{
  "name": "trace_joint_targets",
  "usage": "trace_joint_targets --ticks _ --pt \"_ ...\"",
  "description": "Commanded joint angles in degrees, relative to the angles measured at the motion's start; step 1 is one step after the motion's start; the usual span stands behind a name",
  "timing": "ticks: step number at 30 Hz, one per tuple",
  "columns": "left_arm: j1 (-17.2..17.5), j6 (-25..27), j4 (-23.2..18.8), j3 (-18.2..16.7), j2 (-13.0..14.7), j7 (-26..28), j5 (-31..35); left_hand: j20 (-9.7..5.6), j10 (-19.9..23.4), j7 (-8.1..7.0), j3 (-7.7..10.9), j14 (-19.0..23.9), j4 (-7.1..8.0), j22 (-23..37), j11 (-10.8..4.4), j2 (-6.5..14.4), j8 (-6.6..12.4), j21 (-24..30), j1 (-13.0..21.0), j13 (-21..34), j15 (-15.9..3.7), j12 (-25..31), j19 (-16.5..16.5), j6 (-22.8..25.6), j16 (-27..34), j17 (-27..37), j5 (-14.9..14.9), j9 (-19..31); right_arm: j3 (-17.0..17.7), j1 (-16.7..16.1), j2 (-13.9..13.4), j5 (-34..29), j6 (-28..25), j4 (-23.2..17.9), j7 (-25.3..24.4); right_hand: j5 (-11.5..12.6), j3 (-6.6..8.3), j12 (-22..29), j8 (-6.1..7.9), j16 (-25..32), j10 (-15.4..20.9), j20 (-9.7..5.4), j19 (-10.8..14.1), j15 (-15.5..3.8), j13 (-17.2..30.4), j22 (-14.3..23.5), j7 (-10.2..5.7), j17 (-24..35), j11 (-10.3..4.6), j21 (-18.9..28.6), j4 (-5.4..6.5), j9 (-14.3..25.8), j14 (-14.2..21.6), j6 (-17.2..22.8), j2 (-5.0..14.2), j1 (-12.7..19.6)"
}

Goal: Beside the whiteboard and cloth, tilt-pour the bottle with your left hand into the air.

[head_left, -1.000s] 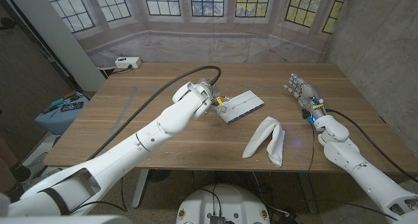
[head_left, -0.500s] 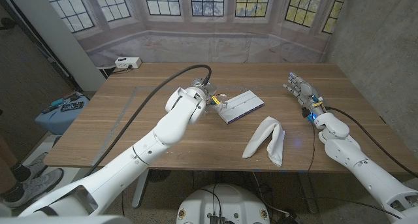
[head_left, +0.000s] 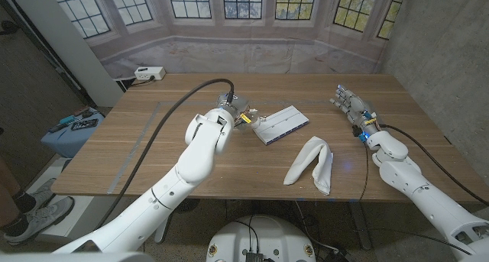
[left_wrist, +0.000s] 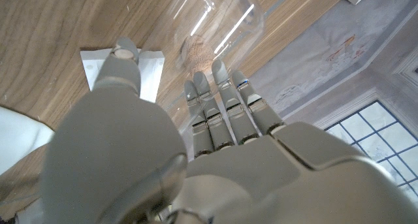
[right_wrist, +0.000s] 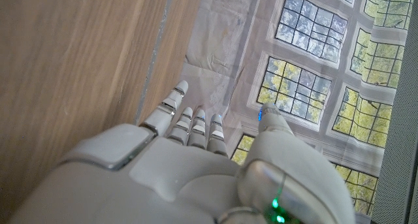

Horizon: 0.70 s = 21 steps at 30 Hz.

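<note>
- Within my left hand (left_wrist: 196,152), fingers wrap the clear bottle (left_wrist: 215,28), tilted beside the whiteboard (head_left: 280,124); I'd roll the wrist slowly.
- Right hand (head_left: 353,108) waits, released.

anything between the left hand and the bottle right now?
No. The left hand already grips the clear bottle, fingers wrapped around it, just left of the whiteboard. The cloth lies apart, nearer the table's front edge.

A staged lab or test room: beyond the right hand (head_left: 350,103), a printed backdrop of bay windows (head_left: 244,17) hangs behind the wooden table (head_left: 153,140), with a bare concrete wall on the right.
</note>
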Motion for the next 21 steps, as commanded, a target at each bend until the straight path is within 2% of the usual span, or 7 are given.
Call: trace_joint_targets --ticks 1,6,11,20,21 --pt "6.9 5.29 -0.96 -3.35 -1.55 10.2 -4.68 0.26 3.79 1.74 1.37 4.81 1.48 0.27 -3.43 8.71 8.06 0.46 6.14 4.7 -4.23 -0.3 0.34 9.33 -0.35 -0.09 0.57 0.01 -0.37 -0.05 0.19 -0.35 -0.41 -0.14 -0.27 0.28 0.1 0.09 0.24 0.38 0.43 -0.15 0.38 -0.11 0.28 0.09 0.12 0.09 -0.2 0.05 0.14 0.11 0.52 0.49 -0.15 0.51" --pt "8.4 7.92 -0.65 -4.2 -2.28 14.1 -7.56 0.23 3.85 1.89 1.5 4.88 1.52 0.27 -3.29 8.6 8.13 0.47 5.95 4.44 -4.09 -0.53 0.37 9.56 -0.78 -0.46 0.64 -0.12 -0.32 -0.52 0.03 -0.4 -0.62 -0.6 -0.78 0.28 0.1 0.12 0.25 0.4 0.51 -0.15 0.49 -0.07 0.28 0.09 0.17 0.09 -0.03 0.09 0.14 0.11 0.58 0.52 -0.14 0.52" --pt "9.52 10.06 -0.75 -5.32 -2.91 18.71 -13.46 0.25 3.79 1.92 1.34 5.13 1.62 0.27 -3.34 8.39 8.03 0.46 5.63 4.18 -4.06 -0.82 0.38 9.4 -0.76 -0.44 0.62 -0.24 -0.3 -0.75 -0.12 -0.42 -0.82 -0.95 -1.01 0.29 0.11 0.16 0.25 0.39 0.61 -0.22 0.5 -0.06 0.28 0.09 0.11 0.08 -0.06 0.08 0.13 0.11 0.56 0.54 -0.13 0.55" --pt "9.88 13.4 -0.45 -4.98 -2.13 25.8 -20.26 0.25 4.24 1.9 1.37 5.58 1.41 0.28 -3.62 8.32 8.07 0.51 5.85 3.86 -4.17 -1.0 0.53 9.61 -0.52 -0.22 0.69 -0.41 -0.65 -0.16 0.17 -0.5 -1.09 -0.82 -0.76 0.29 0.12 0.22 0.28 0.42 0.8 -0.26 0.61 -0.01 0.28 0.09 0.15 0.08 -0.12 0.11 0.12 0.11 0.66 0.62 -0.11 0.58" --pt "10.39 13.29 -0.37 -5.11 -1.99 28.03 -21.55 0.22 4.17 1.86 1.36 5.62 1.41 0.28 -3.6 8.29 8.07 0.51 5.82 3.89 -4.18 -1.03 0.52 9.61 -0.53 -0.23 0.69 -0.43 -0.84 0.16 0.24 -0.64 -1.23 -0.71 -0.67 0.29 0.12 0.21 0.3 0.42 0.78 -0.26 0.61 -0.02 0.28 0.09 0.15 0.08 -0.15 0.11 0.12 0.11 0.66 0.69 -0.1 0.59"
